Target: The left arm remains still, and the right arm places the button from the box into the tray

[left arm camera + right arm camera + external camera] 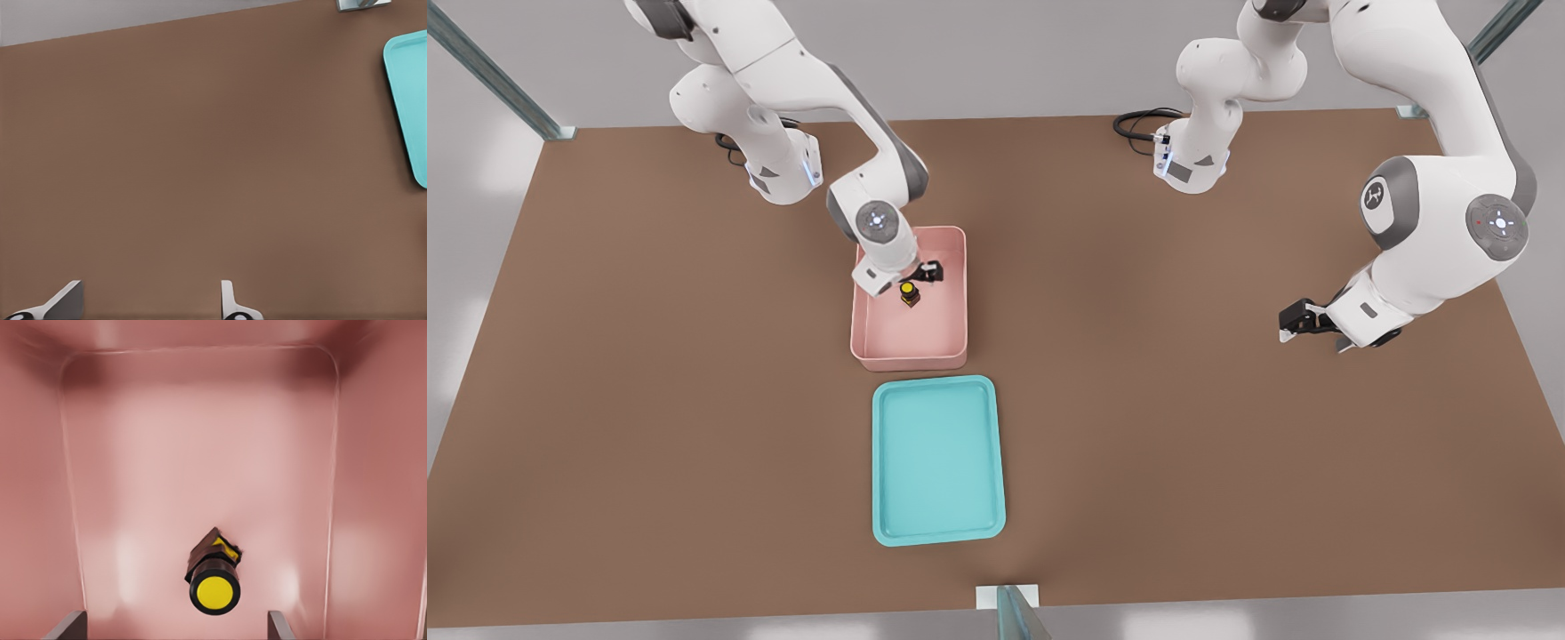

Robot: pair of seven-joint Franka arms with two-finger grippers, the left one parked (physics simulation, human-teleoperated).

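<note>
Inside the pink box [911, 342], the button [910, 293] is found on the floor, toward the end nearer the arm bases and roughly midway between the two long walls. In the right wrist view the button [213, 587] is seen tilted, its yellow cap turned up toward the camera and its black body trailing away behind it. It is framed between the two fingertips [67, 625], which are spread wide and hold nothing. The gripper [911, 278] of the right arm [871, 191] is thus placed directly above the button, inside the box's opening, and touches nothing. The coming move is judged to be a straight descent so that the jaws bracket the black body. Open floor is seen on every side of the button, so the walls should not be fouled by the fingers. The teal tray [935, 530] lies just beyond the box's other short end, a short gap of table [1227, 444] between them; the carry is judged short once the tall wall is cleared.
</note>
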